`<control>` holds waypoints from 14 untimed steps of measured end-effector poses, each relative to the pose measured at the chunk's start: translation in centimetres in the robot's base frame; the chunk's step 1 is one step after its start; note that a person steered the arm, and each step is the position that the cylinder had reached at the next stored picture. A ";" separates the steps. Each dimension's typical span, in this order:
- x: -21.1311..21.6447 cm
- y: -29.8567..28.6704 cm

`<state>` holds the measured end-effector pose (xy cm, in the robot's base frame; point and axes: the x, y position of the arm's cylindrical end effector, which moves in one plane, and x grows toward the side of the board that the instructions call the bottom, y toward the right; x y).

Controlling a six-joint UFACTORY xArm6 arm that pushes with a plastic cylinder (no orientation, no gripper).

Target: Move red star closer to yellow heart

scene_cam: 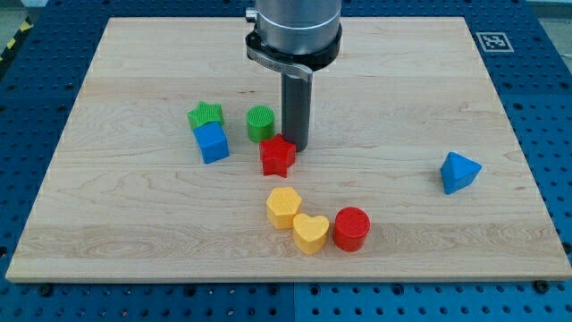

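The red star (278,156) lies near the middle of the wooden board (134,215). My tip (297,146) stands just to the star's upper right, touching or nearly touching it. The yellow heart (310,233) lies below the star, toward the view's bottom, between a yellow hexagon (283,206) on its upper left and a red cylinder (351,228) on its right; all three sit close together.
A green cylinder (261,122) sits just left of the rod. A green star (206,114) and a blue cube (212,142) sit together further left. A blue triangular block (459,172) lies alone at the right.
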<state>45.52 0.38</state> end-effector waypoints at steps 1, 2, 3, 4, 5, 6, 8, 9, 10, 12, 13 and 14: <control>-0.5 -1.9; -0.5 -4.9; -0.5 -6.8; -0.5 -7.4; 0.0 -7.3; 1.0 -6.0; 4.0 -4.7; 5.3 -4.7; 5.7 -4.7; 5.7 -2.9; 5.3 -0.3; 4.5 1.6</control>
<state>50.01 1.98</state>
